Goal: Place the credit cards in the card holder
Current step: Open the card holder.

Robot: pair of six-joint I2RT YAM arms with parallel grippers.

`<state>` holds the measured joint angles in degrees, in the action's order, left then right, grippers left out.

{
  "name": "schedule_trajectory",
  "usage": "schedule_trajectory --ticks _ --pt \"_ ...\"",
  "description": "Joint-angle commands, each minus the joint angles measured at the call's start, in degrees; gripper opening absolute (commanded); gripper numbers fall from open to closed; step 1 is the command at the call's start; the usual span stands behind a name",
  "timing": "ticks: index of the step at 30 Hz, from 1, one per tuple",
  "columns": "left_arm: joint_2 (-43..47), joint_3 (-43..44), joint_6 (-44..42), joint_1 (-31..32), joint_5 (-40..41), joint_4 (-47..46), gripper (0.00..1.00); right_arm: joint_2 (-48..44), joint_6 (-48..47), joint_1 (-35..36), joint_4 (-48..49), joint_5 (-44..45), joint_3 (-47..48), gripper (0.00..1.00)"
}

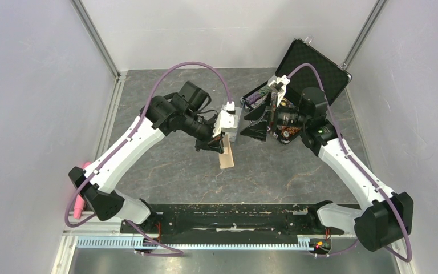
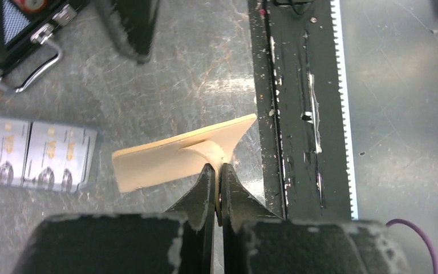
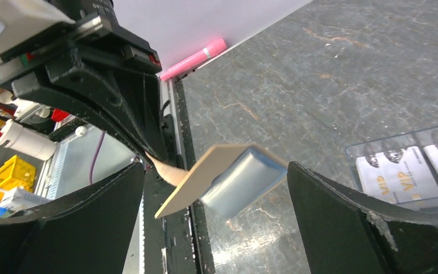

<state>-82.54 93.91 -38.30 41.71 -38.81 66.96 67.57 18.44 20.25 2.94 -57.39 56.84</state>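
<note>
Your left tool (image 2: 217, 169) is pinching the card holder (image 2: 171, 160) by its small tan tab, with the jaws closed down tight on it. The holder is hanging tilted above the bench (image 1: 274, 171), clear of the surface and near the middle, just ahead of the black rail at the arm bases. In the right wrist view the card holder is showing its silver body under the tan cover.

Your right tool (image 1: 254, 123) is standing wide apart and gripping nothing. It is facing the holder from the side and not touching it.

The credit cards (image 3: 410, 171) are lying flat, side by side, in a clear tray (image 3: 376, 149) on the bench. They are showing gold lettering and sitting apart from the holder and from both tools.

The black case (image 1: 313, 63) is sitting open at the far right, behind your right arm. A pink marker (image 3: 194, 57) is lying against the left wall.
</note>
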Motion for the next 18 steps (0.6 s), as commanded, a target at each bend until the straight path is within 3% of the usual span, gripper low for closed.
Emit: schedule_trajectory --ticks 1,12,18 --pt "-1.2 2.4 -9.9 3.0 -4.5 1.8 0.02 0.9 4.3 1.4 9.0 -3.5 -1.8 0.98" --pt "-0.4 3.2 -17.3 4.8 -7.1 1.7 0.02 2.0 9.0 6.5 16.8 -5.8 -6.1 0.98" --pt "0.3 3.4 -14.8 4.7 -3.6 0.3 0.02 0.7 10.2 7.2 17.4 -8.0 -8.6 0.95"
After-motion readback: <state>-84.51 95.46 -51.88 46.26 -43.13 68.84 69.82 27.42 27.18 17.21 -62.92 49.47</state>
